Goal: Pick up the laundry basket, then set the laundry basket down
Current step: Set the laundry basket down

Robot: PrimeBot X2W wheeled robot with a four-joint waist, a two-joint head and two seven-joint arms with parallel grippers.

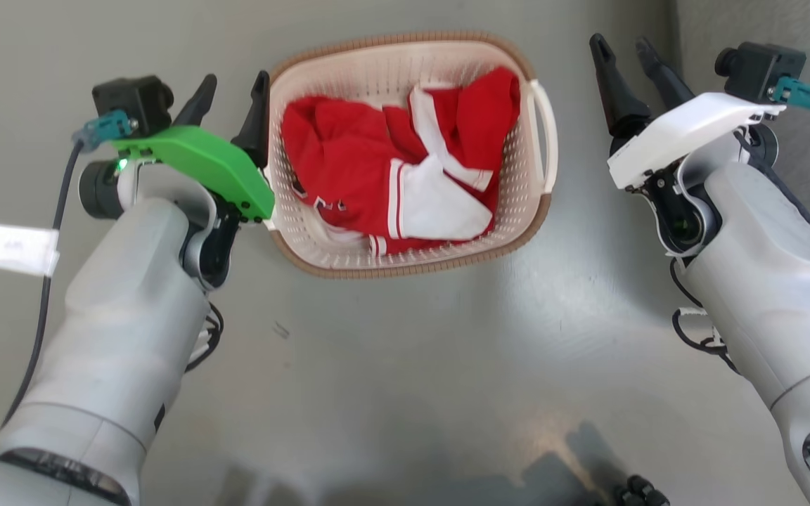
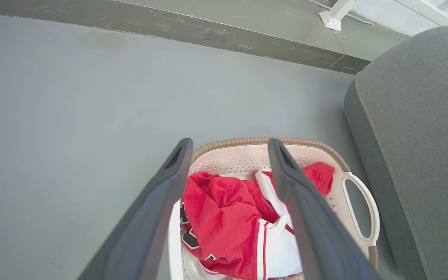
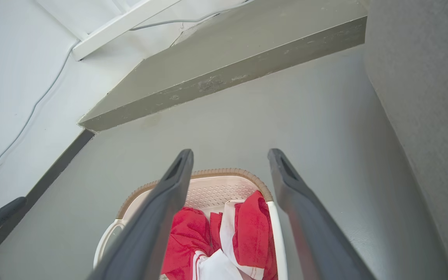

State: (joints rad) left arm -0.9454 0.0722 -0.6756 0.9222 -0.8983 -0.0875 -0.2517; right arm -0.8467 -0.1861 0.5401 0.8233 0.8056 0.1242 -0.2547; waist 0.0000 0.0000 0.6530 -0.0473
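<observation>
The laundry basket (image 1: pixel 405 63), cream-white and perforated with a brown rim, sits on the grey floor holding a red and white garment (image 1: pixel 377 169). My left gripper (image 1: pixel 230 95) is open at the basket's left edge. In the left wrist view its fingers (image 2: pixel 158 202) straddle that rim, one outside and one over the garment (image 2: pixel 224 210); I cannot tell if they touch it. The basket's left handle is hidden under the green wrist cover. My right gripper (image 1: pixel 621 46) is open, apart from the right handle (image 1: pixel 544 133). The right wrist view looks between the open right gripper (image 3: pixel 230 154) at the basket (image 3: pixel 216 190).
A grey upholstered seat (image 2: pixel 422 136) stands close to the basket's right side. A dark raised step (image 2: pixel 247 39) runs along the far floor, with a white furniture foot (image 2: pixel 333 18) beyond it. A white tag (image 1: pixel 4 246) hangs on the left arm's cable.
</observation>
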